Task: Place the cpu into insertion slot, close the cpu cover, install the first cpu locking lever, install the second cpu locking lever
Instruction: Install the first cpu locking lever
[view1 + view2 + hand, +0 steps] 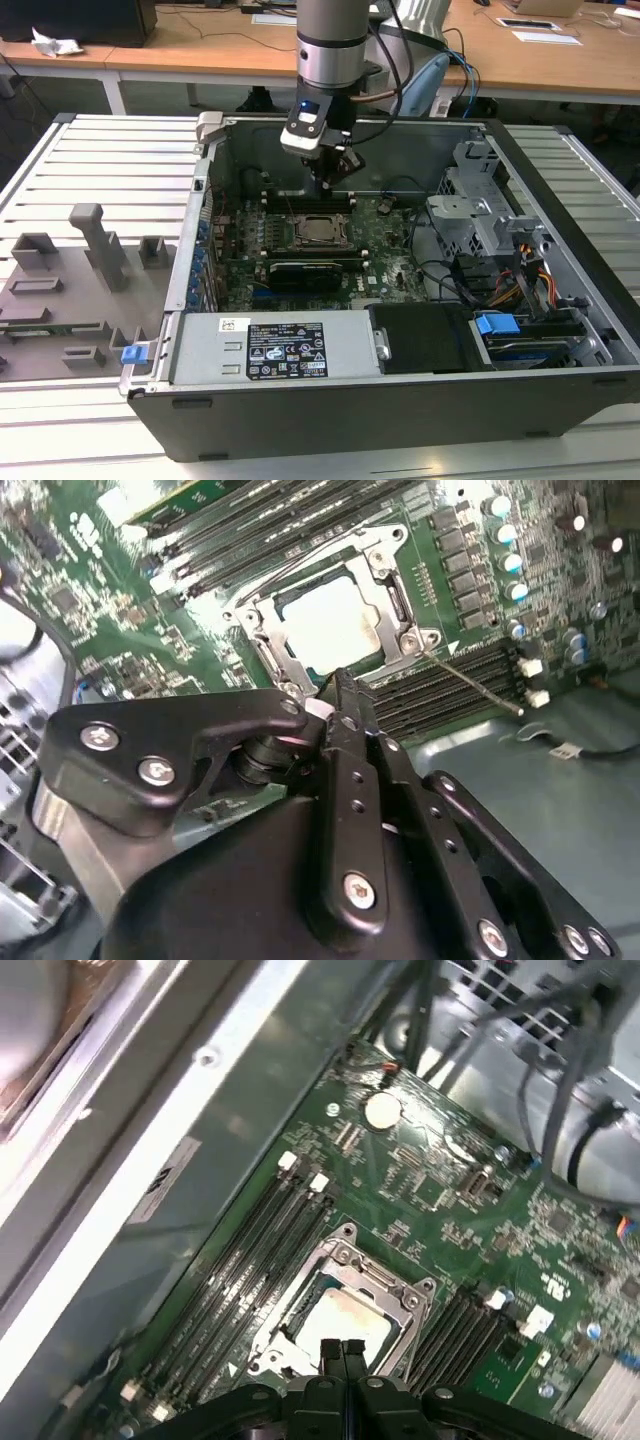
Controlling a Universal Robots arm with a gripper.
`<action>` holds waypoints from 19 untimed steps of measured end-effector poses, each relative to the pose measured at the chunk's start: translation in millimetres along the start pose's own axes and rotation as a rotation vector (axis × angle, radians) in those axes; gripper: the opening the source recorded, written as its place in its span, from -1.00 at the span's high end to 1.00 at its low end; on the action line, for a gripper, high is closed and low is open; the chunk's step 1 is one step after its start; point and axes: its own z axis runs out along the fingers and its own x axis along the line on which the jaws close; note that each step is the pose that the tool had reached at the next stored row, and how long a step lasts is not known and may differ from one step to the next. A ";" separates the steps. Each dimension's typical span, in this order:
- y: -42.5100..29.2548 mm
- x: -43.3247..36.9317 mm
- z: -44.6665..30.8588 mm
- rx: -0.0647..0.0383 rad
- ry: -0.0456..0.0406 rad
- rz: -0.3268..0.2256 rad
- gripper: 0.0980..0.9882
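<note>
Hovering low inside the open grey metal computer case [420, 150], the black two-fingered pincer [335, 172] has its tips pressed together and pinches nothing. In both wrist views those tips sit just beside one edge of the socket.

The small flat square cpu with its silvery-grey metal top [335, 625] already lies in the square black insertion slot [305, 1303] on the green circuit board [390, 250]. The thin square metal cpu cover with a big central window [262, 640] appears to lie flat around it. From one corner of that frame a thin straight wire locking lever [470, 680] slants out over the long narrow black memory slots [450, 685]. It looks unlatched, so the step in hand is probably the first lever. Whether the other lever is hooked cannot be told.

Doing this well likely means meeting the wire near its free end, where leverage is greatest, with the closed tips used as a blunt pusher. The push should follow the lever's arc and tuck it sideways under its catch. It should keep off the cpu's top and the memory slot clips [531, 667]. The case rests on a pale grey slatted worktop [100, 160], so steady, moderate pressure suits better than a jab
</note>
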 end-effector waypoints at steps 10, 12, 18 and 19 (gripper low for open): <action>0.0 0.0 0.0 -0.005 0.0060 -0.221 0.98; 0.0 0.0 0.0 -0.003 0.0096 -0.270 0.98; 0.0 0.0 0.2 0.002 0.0207 -0.422 0.98; 0.0 0.0 0.5 0.002 0.0215 -0.462 0.98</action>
